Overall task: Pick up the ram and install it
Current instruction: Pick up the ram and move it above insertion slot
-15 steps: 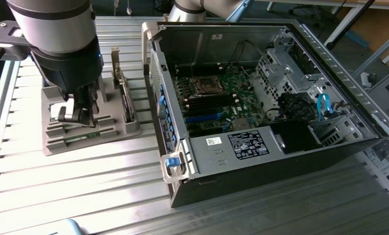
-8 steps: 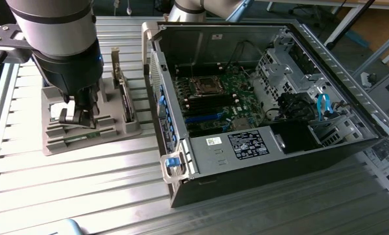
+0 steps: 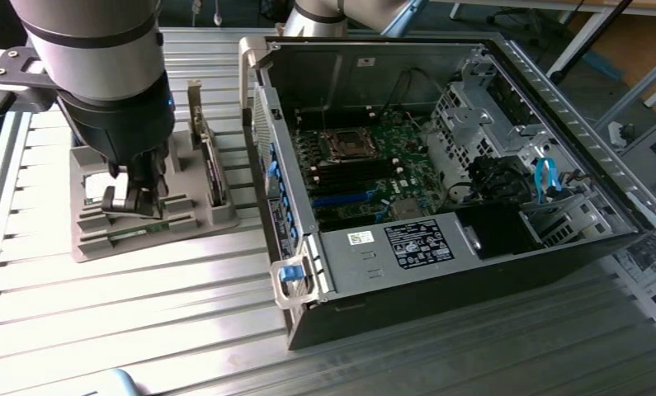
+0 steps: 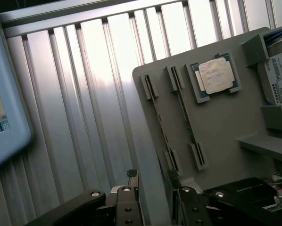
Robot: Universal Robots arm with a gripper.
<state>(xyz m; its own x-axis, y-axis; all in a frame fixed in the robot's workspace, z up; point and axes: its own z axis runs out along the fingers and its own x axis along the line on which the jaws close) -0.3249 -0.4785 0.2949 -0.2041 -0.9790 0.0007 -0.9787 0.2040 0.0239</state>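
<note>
**First:** On the slatted tabletop [image 3: 119,313], what was seen beneath the arm [image 3: 107,74]?

**Second:** A grey holder [image 3: 91,243] was seen, set to the exterior view's left of the opened computer case [image 3: 416,297]. The end effector [image 3: 129,202] was poised low over it.

**First:** How was the end effector set?

**Second:** Its fingers [image 4: 129,193] were partly open, and nothing was gripped between them.

**First:** And where was the ram [image 3: 140,233] found?

**Second:** It was seated in a slot along the holder's edge nearest the exterior camera, just beneath the fingertips. It was not being touched. A square silver chip [image 4: 215,75] and a hard drive [image 4: 278,77] were lodged in the same holder.
</note>
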